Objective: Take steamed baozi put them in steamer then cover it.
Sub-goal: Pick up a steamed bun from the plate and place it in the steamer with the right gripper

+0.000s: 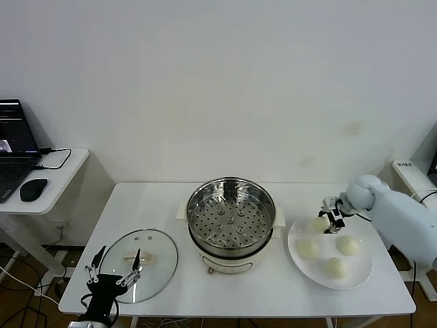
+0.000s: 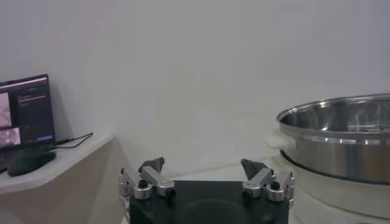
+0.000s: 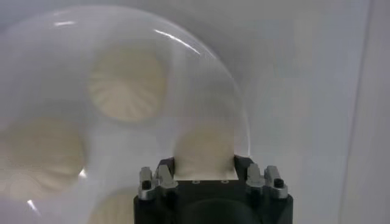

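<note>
Right gripper (image 3: 205,170) clenched on the farthest cream-white round dough bun (image 3: 204,149) on the flat white plate (image 1: 362,273); shiny perforated steel steamer basket (image 1: 231,212) lies leftward, left gripper (image 1: 116,263) released.

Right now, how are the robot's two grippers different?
The left gripper hangs wide open above the glass cover, holding nothing. The right gripper is down at the white plate, closed around one steamed baozi.

The left gripper is near the table's front edge; the right gripper is farther back, beside the steamer.

Both are dark grippers with metal fingers.
</note>
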